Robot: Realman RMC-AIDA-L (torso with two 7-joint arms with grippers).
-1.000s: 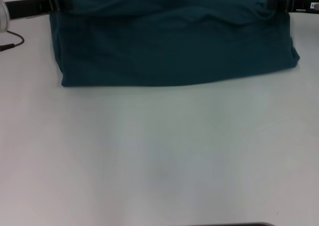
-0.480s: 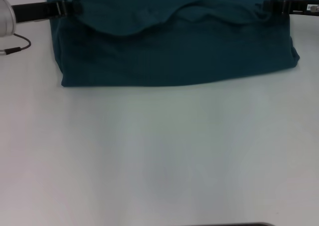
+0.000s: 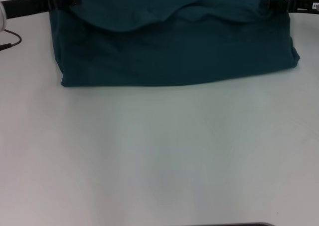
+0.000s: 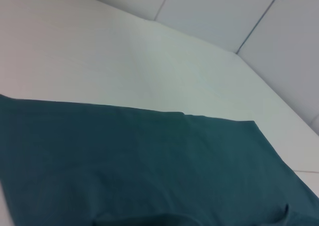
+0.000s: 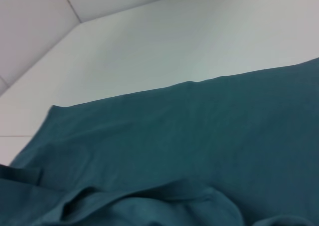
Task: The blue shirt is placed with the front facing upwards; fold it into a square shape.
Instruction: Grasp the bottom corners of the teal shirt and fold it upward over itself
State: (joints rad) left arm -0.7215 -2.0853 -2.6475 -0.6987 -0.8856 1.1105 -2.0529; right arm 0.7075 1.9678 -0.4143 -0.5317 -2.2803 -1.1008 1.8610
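Head view: we see the blue shirt (image 3: 174, 41) lying at the far side of the white surface (image 3: 159, 156), already doubled into a wide band with a straight folded near edge; no lettering shows, only plain cloth. The left tool (image 3: 70, 0) sits at the shirt's far left corner and the right tool (image 3: 266, 3) at its far right corner, each with a pinch of cloth bunched at its tip, and we judge both are opening to let go of the shirt's upper layer. That layer sags between them in a curved edge across the lower layer. We judge the task as partly done: the shirt is narrowed lengthwise, but this fold is not laid flat, and the band is much wider than deep, so sideways folds remain before it is square. Left wrist view: only the shirt (image 4: 149, 166) and bare surface beyond it, plus the panelled wall, which the head view misses; no tool fingers appear. Right wrist view: the shirt (image 5: 189, 146) with a raised rumpled fold close to the camera, showing layering more plainly than the head view.
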